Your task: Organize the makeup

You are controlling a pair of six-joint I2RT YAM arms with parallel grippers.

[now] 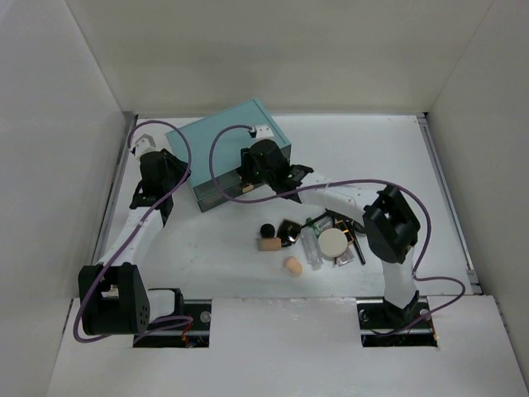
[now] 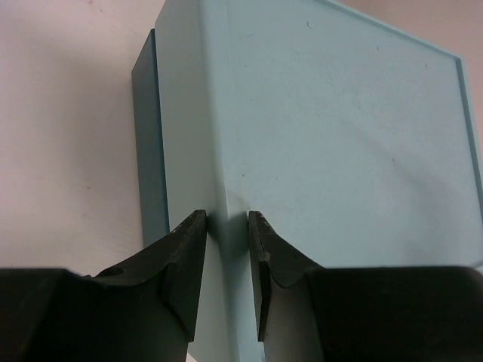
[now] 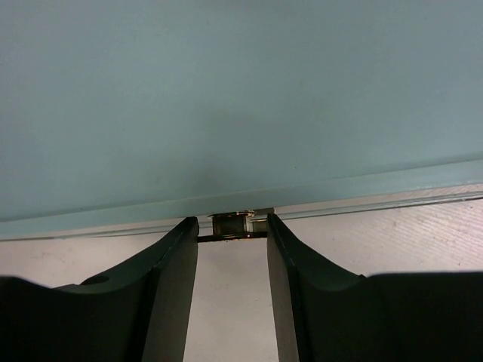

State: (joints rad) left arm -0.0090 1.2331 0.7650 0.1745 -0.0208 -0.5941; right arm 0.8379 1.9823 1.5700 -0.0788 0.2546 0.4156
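Observation:
The makeup lies in a loose pile on the white table: a cream round puff (image 1: 333,241), a peach sponge (image 1: 293,265), a tan cylinder (image 1: 268,243), a clear bottle (image 1: 312,248) and a black square compact (image 1: 289,231). Behind the pile stands the teal box (image 1: 223,141). My left gripper (image 1: 171,184) is at the box's left end. In the left wrist view, the left gripper (image 2: 227,219) pinches a corner edge of the teal box (image 2: 339,136). My right gripper (image 1: 248,188) is at the box's front. Its jaws (image 3: 232,230) are closed on a gold handle (image 3: 230,224).
White walls enclose the table on three sides. A raised rail (image 1: 446,198) runs along the right edge. Purple cables loop over both arms and over the box top. The right arm's elbow (image 1: 393,223) hangs just right of the makeup pile.

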